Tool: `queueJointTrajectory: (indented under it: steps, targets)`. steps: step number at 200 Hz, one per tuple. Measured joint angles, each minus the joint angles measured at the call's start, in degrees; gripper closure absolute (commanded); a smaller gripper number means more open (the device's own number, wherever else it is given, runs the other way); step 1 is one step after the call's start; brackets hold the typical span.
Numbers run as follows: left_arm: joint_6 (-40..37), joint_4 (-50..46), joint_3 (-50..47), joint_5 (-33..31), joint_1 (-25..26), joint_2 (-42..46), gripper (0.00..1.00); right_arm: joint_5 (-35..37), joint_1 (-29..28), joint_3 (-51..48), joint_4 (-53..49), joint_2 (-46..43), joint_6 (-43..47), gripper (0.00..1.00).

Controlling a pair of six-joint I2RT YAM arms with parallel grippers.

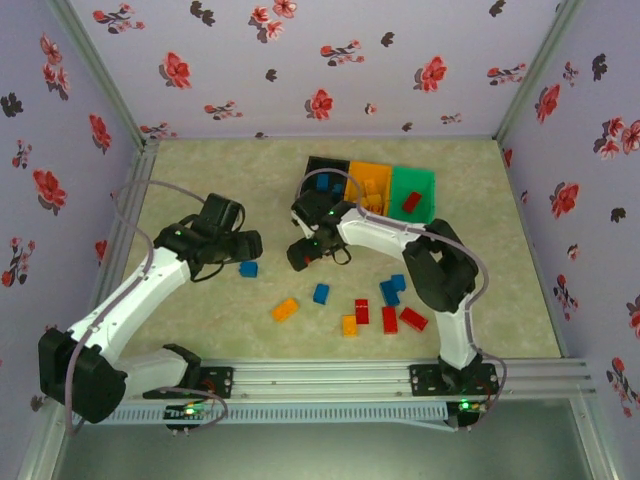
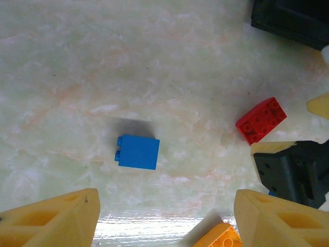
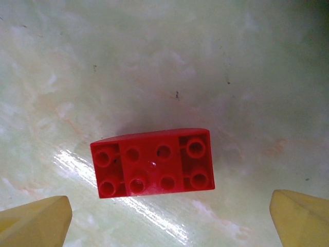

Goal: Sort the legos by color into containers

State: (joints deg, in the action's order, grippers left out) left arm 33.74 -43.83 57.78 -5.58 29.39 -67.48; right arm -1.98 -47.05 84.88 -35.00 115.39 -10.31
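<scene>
Looking from above, the joined black, orange and green plastic bins (image 1: 368, 170) stand at the far side of the worktop (image 1: 200, 190), loose bricks (image 1: 361, 311) scattered nearer the arms. Seen from the left wrist, the left end effector (image 2: 164, 221) hovers, fingers parted and empty, over a small blue plastic brick (image 2: 137, 152). At the right wrist, the right end effector (image 3: 169, 221) stands wide, touching nothing, over a red rectangular plastic brick (image 3: 153, 162); a pick seems in hand, calling for a straight descent, a close across the brick, then carriage to the green bin (image 1: 415, 180), where red already lies.
</scene>
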Motion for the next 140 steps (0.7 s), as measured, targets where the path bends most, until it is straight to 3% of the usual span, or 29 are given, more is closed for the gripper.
queueJointTrajectory:
  steps: [66, 140]
  targets:
    - [-0.02, -1.05, 0.0, 0.0, -0.15, 0.07, 0.3, -0.37, 0.0, 3.06, -1.36, 3.58, 0.96, 0.02]
    - [-0.02, -1.31, 0.0, 0.0, -0.15, 0.07, 0.31, -0.92, 0.0, 6.84, -3.26, 7.45, 1.2, 0.28]
